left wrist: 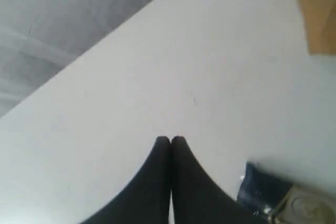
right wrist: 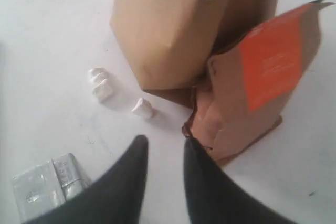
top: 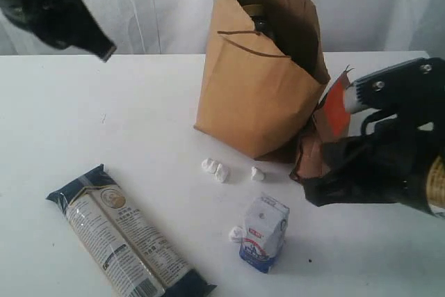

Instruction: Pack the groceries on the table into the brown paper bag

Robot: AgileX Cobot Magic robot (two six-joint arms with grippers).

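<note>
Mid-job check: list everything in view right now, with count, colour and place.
table: one, white, under everything.
brown paper bag: one, brown, standing centre back, dark object inside.
orange-brown pouch: one, orange and brown, upright beside the bag's right side.
blue-white carton: one, blue and white, upright, front centre.
noodle pack: one, dark blue, flat, front left.
white crumbs: several, white, between bag and carton.
left pincer: one, black, shut, raised, back left.
right pincer: one, black, open, next to the pouch.

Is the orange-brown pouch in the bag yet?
Out. The orange-brown pouch stands on the table outside, against the brown paper bag.
</note>
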